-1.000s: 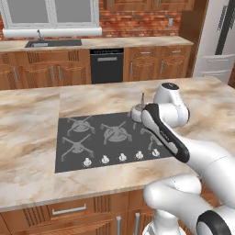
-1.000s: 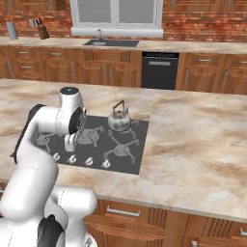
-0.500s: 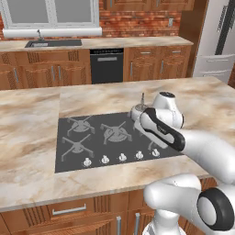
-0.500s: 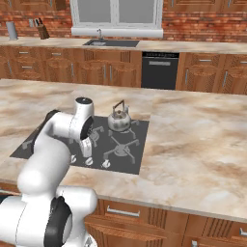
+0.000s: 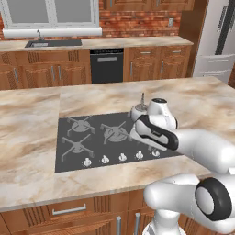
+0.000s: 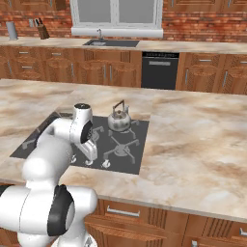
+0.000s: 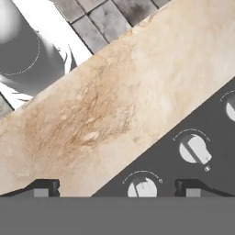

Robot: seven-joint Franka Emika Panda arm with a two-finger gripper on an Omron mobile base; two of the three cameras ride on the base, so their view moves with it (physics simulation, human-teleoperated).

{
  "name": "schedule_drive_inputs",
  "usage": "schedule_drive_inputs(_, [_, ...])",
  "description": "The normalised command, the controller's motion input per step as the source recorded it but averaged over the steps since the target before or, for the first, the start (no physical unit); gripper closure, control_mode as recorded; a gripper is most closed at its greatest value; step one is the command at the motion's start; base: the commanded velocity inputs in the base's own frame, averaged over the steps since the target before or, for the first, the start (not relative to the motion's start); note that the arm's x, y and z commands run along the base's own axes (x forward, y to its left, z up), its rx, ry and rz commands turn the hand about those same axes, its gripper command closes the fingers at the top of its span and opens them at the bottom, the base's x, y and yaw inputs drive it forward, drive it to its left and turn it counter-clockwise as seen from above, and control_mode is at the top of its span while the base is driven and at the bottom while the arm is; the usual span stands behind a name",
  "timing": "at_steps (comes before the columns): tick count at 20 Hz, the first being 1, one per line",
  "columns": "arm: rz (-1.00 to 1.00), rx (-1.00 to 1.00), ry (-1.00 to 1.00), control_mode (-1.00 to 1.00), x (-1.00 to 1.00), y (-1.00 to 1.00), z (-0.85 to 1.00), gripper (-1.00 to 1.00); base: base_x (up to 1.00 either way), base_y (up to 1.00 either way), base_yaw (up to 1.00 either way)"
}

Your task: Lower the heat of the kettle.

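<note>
The arm hangs low over the front edge of the cooktop [image 5: 92, 142], so the step in hand looks like the approach to the knob row, with no knob gripped yet. The kettle [image 6: 118, 119] sits on the rear burner on the robot's right side of the cooktop, stem upright, well behind the knobs. In the hand view the jaws are spread wide, the two dark tips standing apart at the bottom with a knob [image 7: 142, 187] low between them and nothing clamped. A second knob [image 7: 194, 150] lies just beyond, its pointer bar slanted. The marble table [image 7: 110, 105] fills the space ahead. Next, I judge, the jaws must settle over the knob that feeds the kettle's burner, pinch it, then twist it down. Which knob that is, I cannot tell.
</note>
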Motion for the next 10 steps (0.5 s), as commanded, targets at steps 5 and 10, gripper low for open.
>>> schedule_drive_inputs(5, [0.09,-0.02,0.00,-1.00,0.03,0.01,-0.24,-1.00,0.00,0.00,0.00])
schedule_drive_inputs(10, [0.06,0.00,0.00,-1.00,0.20,0.00,-0.19,-1.00,0.00,0.00,0.00])
